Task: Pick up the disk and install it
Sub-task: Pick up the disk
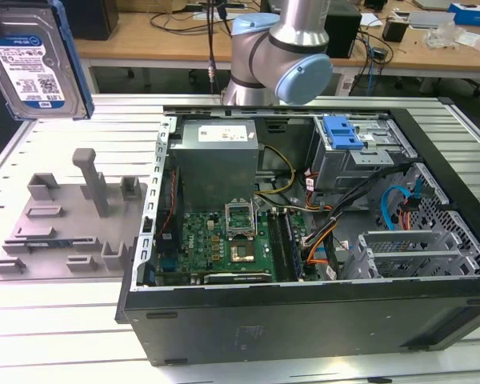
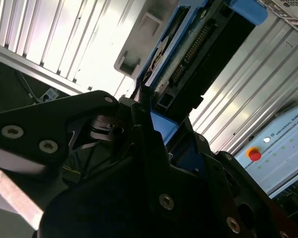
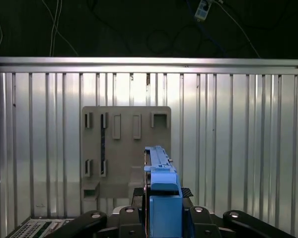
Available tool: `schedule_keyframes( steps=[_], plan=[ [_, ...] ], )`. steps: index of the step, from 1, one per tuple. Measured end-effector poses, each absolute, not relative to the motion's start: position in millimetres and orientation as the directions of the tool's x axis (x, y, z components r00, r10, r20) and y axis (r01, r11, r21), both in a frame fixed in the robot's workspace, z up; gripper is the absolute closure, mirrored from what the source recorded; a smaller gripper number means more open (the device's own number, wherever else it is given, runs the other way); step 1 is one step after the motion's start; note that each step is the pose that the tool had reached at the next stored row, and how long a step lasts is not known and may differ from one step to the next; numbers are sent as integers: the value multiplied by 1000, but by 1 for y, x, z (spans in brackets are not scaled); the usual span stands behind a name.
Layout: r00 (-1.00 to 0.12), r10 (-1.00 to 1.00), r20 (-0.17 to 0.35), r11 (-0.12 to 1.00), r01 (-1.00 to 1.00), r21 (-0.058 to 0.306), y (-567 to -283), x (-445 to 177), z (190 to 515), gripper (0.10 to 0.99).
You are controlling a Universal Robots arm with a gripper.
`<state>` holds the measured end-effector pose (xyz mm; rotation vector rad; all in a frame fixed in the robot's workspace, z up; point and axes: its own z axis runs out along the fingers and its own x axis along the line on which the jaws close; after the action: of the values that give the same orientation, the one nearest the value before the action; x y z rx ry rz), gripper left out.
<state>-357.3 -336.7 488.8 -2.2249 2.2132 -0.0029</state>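
Wooden desks (image 1: 144,38) behind, apparently cluttered.

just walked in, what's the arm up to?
The arm has its claw shut on the disk, gripping it by the blue carrier frame. The disk hangs in the air over the grey fixture tray, at the exterior view's left. It is not yet in the open computer case.

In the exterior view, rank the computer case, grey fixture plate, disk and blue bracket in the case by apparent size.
Largest first:
computer case
grey fixture plate
disk, enlarged by nearness to the camera, so unsure
blue bracket
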Motion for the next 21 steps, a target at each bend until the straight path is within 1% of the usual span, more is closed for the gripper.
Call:
schedule_keyframes(
  steps=[21],
  plan=[
    [5,-1000,-1,-5,-1000,-4,-365,-277,490,722]
  ],
)
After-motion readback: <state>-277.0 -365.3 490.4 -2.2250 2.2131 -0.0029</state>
